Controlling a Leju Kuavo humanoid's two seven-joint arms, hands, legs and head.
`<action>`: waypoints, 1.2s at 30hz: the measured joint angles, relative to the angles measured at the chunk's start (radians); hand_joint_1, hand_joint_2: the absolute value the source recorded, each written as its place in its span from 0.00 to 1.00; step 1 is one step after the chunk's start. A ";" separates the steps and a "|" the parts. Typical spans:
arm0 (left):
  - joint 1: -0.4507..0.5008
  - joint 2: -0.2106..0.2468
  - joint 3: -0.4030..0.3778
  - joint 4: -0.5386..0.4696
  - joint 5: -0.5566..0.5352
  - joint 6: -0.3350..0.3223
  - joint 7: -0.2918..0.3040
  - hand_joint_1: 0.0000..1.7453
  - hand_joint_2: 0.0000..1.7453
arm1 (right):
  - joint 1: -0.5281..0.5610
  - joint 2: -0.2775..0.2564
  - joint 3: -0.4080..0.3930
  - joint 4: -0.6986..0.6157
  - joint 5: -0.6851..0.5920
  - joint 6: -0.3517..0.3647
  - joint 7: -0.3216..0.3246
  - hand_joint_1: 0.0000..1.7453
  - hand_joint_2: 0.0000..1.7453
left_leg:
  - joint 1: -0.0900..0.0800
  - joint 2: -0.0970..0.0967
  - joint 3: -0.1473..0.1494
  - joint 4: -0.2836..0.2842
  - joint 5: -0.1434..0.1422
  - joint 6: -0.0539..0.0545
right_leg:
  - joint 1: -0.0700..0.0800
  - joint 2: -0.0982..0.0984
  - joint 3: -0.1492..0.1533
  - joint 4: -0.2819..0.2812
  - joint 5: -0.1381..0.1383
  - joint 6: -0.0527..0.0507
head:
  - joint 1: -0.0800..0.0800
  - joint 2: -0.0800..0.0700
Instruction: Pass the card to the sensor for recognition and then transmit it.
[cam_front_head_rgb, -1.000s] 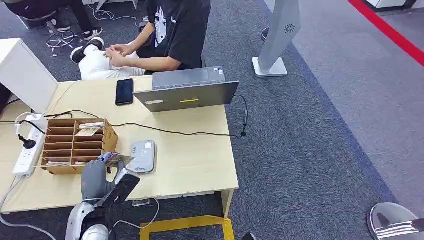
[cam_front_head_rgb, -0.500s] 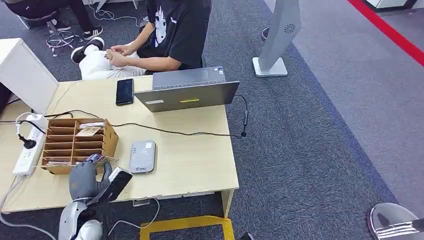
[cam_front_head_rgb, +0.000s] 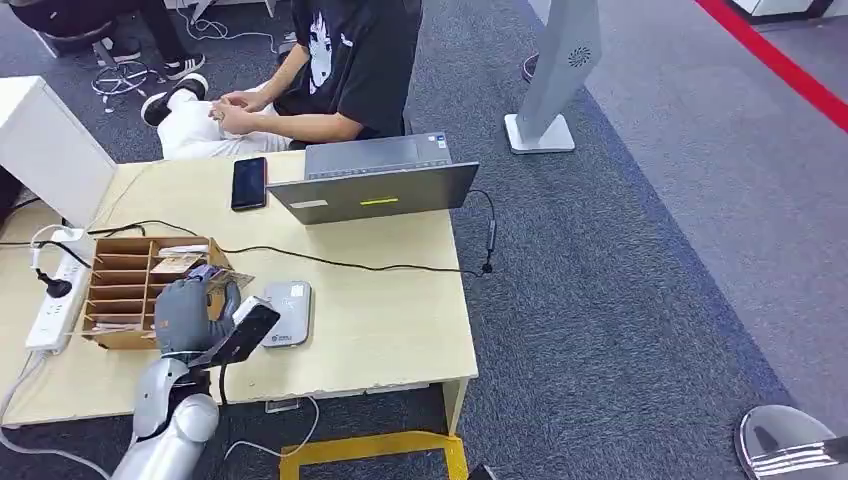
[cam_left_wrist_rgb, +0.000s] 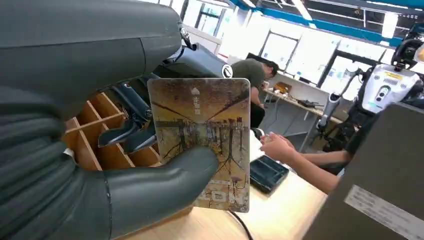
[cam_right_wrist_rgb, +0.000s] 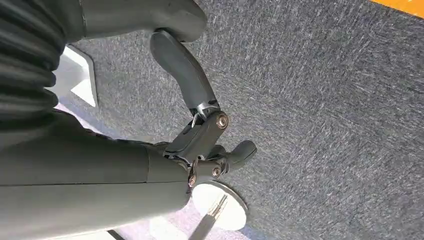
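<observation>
The left robot hand (cam_front_head_rgb: 187, 315) grips the card (cam_left_wrist_rgb: 202, 137) between thumb and fingers, holding it above the near left part of the desk (cam_front_head_rgb: 390, 325), in front of the wooden slotted organiser (cam_front_head_rgb: 140, 285) and just left of the grey card sensor (cam_front_head_rgb: 286, 312). From the head view the card (cam_front_head_rgb: 222, 279) looks tilted, though its exact angle is hard to judge. The right robot hand (cam_right_wrist_rgb: 200, 135) hangs over the grey carpet (cam_right_wrist_rgb: 325, 100), fingers apart and holding nothing. On the far side of the desk lie a laptop (cam_front_head_rgb: 372, 183) and a black phone (cam_front_head_rgb: 248, 183), with a seated person (cam_front_head_rgb: 330, 70) behind them.
</observation>
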 joint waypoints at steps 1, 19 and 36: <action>0.000 -0.003 -0.005 0.000 0.000 -0.005 -0.002 1.00 1.00 | 0.000 0.000 0.000 -0.001 0.000 0.000 0.000 0.00 1.00 | 0.000 0.000 0.000 0.000 0.000 0.000 | 0.000 0.000 0.000 0.000 0.000 0.000 | 0.000 0.000; -0.052 -0.017 -0.033 0.189 0.011 0.045 0.011 1.00 1.00 | -0.017 0.000 0.005 -0.024 -0.024 0.000 -0.080 0.00 1.00 | 0.000 0.000 0.000 0.000 0.000 0.000 | 0.000 0.000 0.000 0.000 0.000 0.000 | 0.000 0.000; -0.092 -0.039 -0.033 0.361 0.052 0.091 -0.095 1.00 1.00 | -0.026 0.000 -0.039 -0.054 -0.048 0.000 -0.150 0.00 1.00 | 0.000 0.000 0.000 0.000 0.000 0.000 | 0.000 0.000 0.000 0.000 0.000 0.000 | 0.000 0.000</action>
